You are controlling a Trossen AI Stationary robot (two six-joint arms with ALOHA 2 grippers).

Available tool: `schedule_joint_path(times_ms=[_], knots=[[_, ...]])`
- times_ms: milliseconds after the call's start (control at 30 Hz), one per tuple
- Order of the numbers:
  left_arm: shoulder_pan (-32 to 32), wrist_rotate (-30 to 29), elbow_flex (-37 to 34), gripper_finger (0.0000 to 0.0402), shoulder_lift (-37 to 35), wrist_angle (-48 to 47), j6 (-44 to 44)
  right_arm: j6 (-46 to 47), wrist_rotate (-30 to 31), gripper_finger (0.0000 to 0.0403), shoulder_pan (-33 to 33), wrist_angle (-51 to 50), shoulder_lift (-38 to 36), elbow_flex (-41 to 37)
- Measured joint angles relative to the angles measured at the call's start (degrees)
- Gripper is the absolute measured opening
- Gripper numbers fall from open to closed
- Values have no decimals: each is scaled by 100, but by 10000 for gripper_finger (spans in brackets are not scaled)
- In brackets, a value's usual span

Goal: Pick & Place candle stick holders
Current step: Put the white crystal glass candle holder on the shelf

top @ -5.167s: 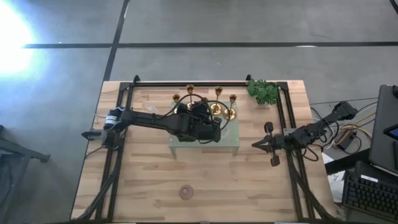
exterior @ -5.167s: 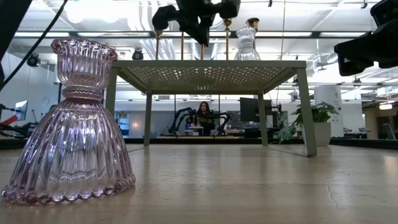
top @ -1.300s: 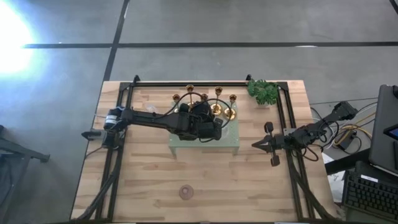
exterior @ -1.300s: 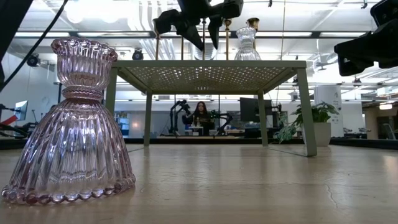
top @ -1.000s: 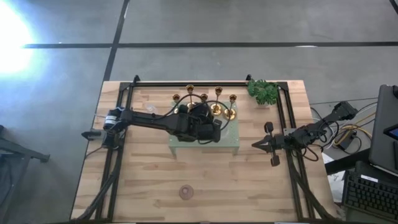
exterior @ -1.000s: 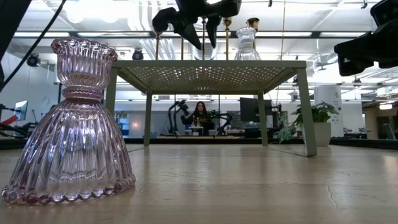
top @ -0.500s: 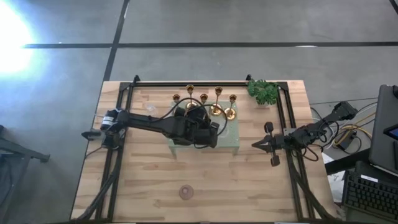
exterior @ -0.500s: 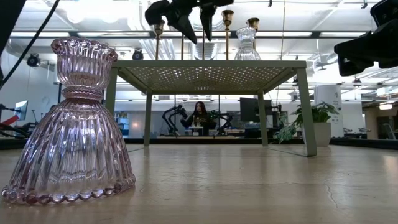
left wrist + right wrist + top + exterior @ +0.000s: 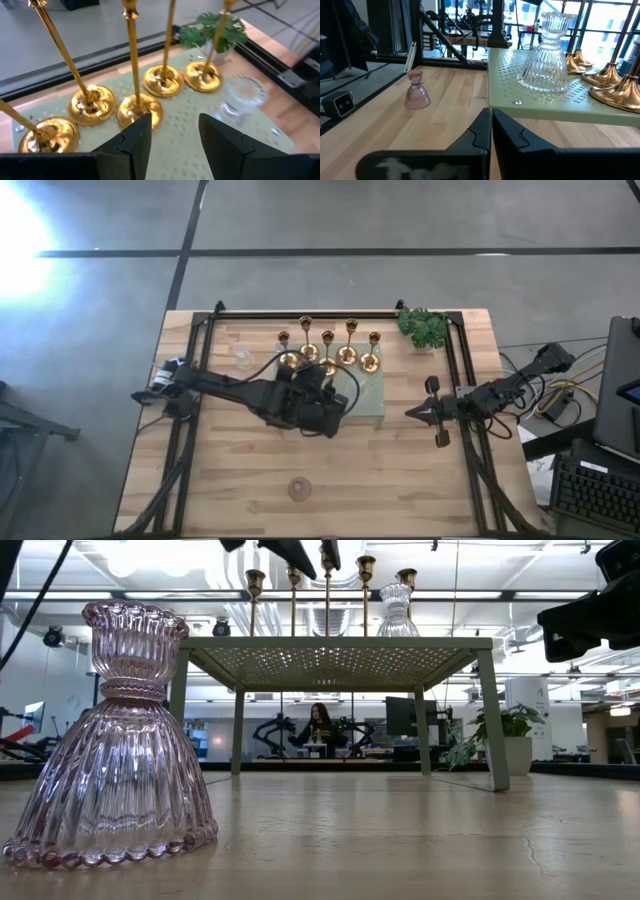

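Five brass holders (image 9: 327,351) stand upright along the tray's (image 9: 369,399) far edge; left claw (image 9: 172,131) half-open, empty, above the tray.

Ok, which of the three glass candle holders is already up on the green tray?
The clear glass holder beside the brass holders. The pink glass one and the other clear one both stand on the bare table.

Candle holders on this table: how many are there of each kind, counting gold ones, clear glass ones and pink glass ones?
Gold-brass holders: 5
Clear glass holders: 2
Pinkish glass holder: 1
Total: 8
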Motion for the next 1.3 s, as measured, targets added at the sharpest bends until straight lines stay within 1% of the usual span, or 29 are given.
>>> schedule_joint_path(times_ms=[300,467,600,733,900,1067,1167,1300], knots=[[-414,667,0,167,-291,-247,9,0,-2,9,0,-5,0,0],[-621,1169,0,167,-478,-339,-50,-2,-2,9,-1,0,0,0],[-791,1516,0,167,-601,-604,-332,0,-1,9,0,0,0,0],[-1037,1577,0,167,-646,-1425,-1074,-1,-1,9,-1,0,-2,0],[-1411,1568,-1,167,-615,-2671,-2439,-2,0,9,0,-2,-2,0],[-1697,1271,-355,167,-632,-2616,-3136,0,-2,9,-2,-1,-2,0],[-1760,1197,-746,167,-650,-2640,-3633,-1,0,9,-1,-1,-2,0],[-1777,1349,-1478,167,-646,-2638,-4496,0,-1,9,0,0,-2,0]])
